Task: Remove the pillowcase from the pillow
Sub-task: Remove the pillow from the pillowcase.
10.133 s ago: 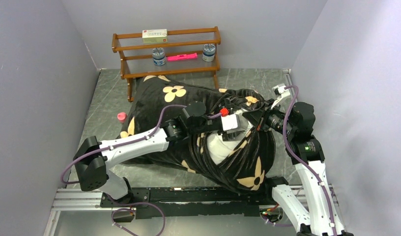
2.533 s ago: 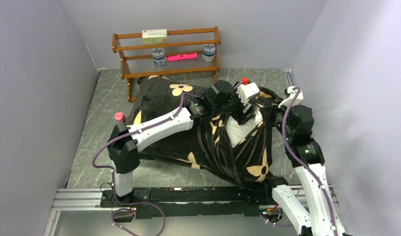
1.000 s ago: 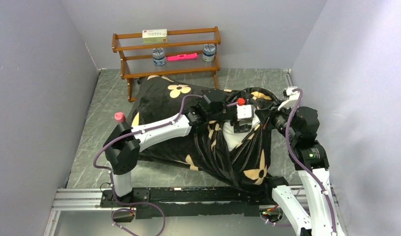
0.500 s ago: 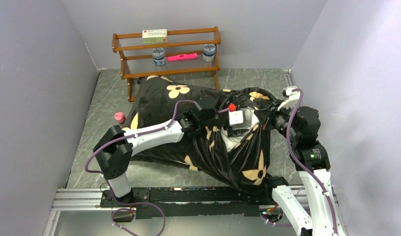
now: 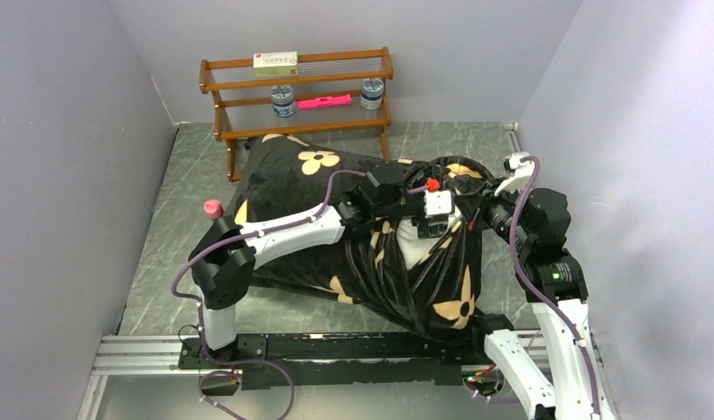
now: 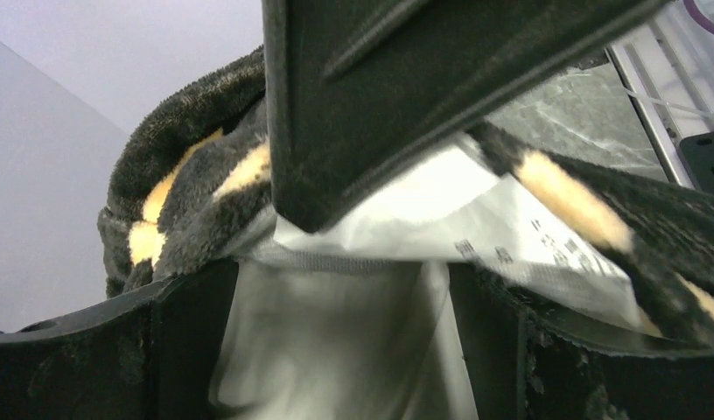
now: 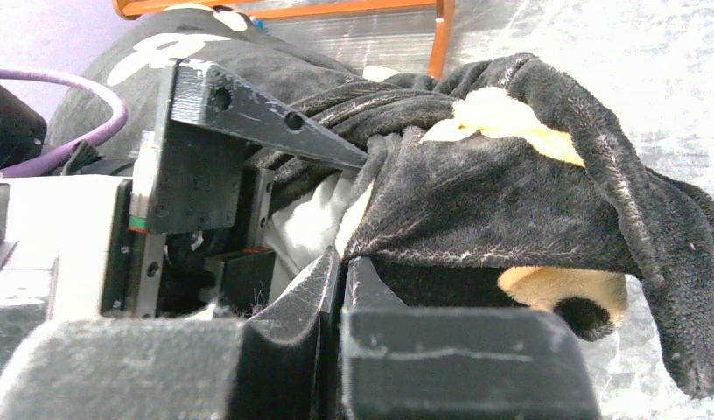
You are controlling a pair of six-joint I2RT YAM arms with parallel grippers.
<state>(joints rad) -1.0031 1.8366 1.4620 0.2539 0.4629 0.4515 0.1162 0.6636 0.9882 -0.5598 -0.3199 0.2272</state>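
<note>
The pillowcase [image 5: 301,188] lies across the middle of the desk [image 5: 183,188], its far corner just in front of the wooden shelf [image 5: 297,92]. It covers nearly all of the pillow [image 5: 412,251]. From above, only a narrow white wedge of the pillow shows through the open mouth of the cover on the right. The rest is under black plush, and the left arm lies across much of the cover.

The left hand [image 5: 434,229] reaches into that mouth, mostly hidden from above by its own white wrist block. In its wrist camera the left hand [image 6: 332,289] is spread wide. The right hand fills the top of the view and the left hand's fingers stand at the lower left and lower right. White pillow cloth and a printed label [image 6: 520,254] sit between them, the print too blurred to read. Whether either finger touches the pillow cannot be told.

The right hand [image 5: 478,213] sits at the right rim of the mouth, dark against dark cloth and hard to pick out from above. In its own camera the right hand [image 7: 340,276] has its fingers pressed together, with the pillowcase [image 7: 493,192] hem caught at their tips and draped to the right. The pinch itself lies under the fold. A sliver of pillow [image 7: 301,227] shows just behind.

A small pink thing [image 5: 213,208] sits on the desk beside the left elbow, too small to identify.
</note>
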